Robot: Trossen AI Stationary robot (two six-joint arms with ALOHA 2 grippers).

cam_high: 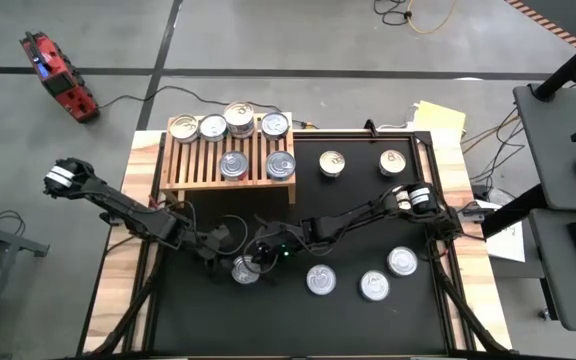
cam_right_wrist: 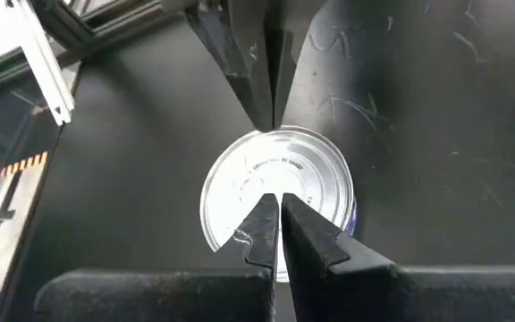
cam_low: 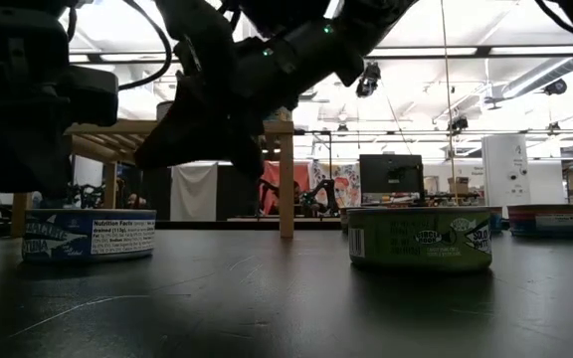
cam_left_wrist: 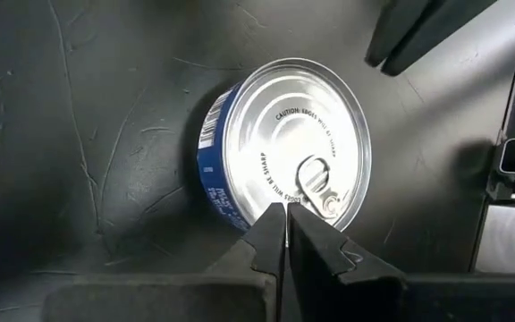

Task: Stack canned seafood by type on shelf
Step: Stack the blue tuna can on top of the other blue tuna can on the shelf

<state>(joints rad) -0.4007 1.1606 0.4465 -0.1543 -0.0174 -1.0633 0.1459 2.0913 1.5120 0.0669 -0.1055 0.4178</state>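
12 cans total in the overhead view — 6 on the wooden shelf (cam_high: pixel 193 165), 6 on the black mat (cam_high: pixel 298 310). Shelf: 4 in the back row (cam_high: pixel 227 125), 2 in front (cam_high: pixel 257 165). Mat: 2 near the back (cam_high: pixel 362 161), 3 front right (cam_high: pixel 361 276), 1 under the arms (cam_high: pixel 245 270). One shelf, two arms — two grippers.

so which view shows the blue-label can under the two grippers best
The left wrist view: the blue-label can fills it, lid, pull tab and label clear. The right wrist view shows only its lid, the low view its side, the high view a small disc.
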